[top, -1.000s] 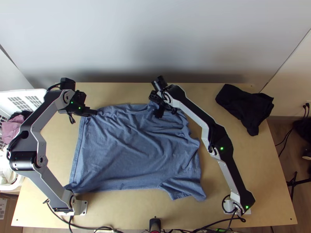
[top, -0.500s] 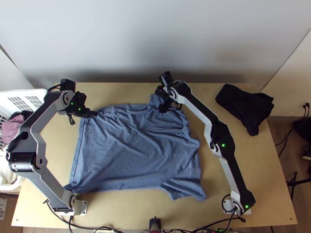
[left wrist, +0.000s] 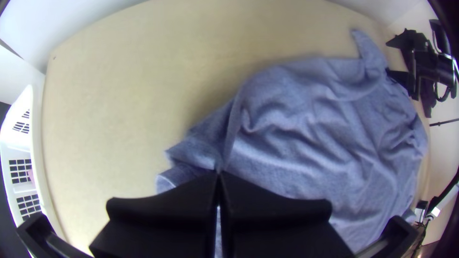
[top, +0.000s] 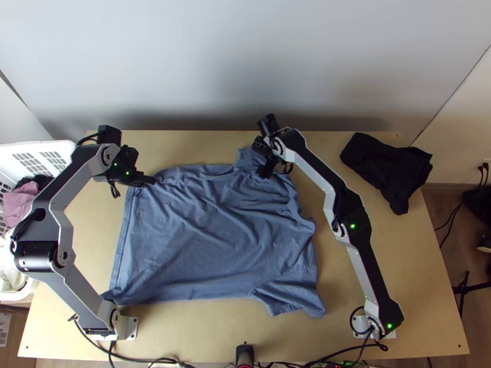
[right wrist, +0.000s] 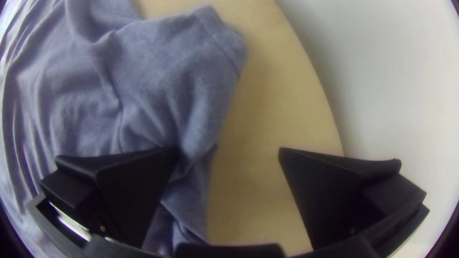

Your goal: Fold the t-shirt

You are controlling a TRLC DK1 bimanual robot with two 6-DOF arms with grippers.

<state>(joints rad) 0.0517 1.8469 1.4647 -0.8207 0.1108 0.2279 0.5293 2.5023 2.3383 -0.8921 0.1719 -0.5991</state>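
The blue t-shirt point(top: 208, 239) lies spread with wrinkles across the table's middle, a sleeve sticking out near the front edge. At its back left corner is my left gripper point(top: 149, 180); in the left wrist view my left gripper point(left wrist: 218, 176) is shut on a gathered bit of the shirt point(left wrist: 287, 124). My right gripper point(top: 264, 164) stands over the shirt's back edge, by a raised flap. In the right wrist view my right gripper point(right wrist: 228, 152) is open, one finger over the shirt point(right wrist: 143, 76), the other over bare wood beyond its edge.
A bunched black cloth point(top: 386, 168) lies at the back right of the table point(top: 393, 257). Past the left edge stands a white basket point(top: 43, 153) with a pink cloth point(top: 19, 202) in it. A wall rises behind the table.
My right gripper has moved to the right along the shirt's back edge, and the flap there has come into view. The left arm has barely moved.
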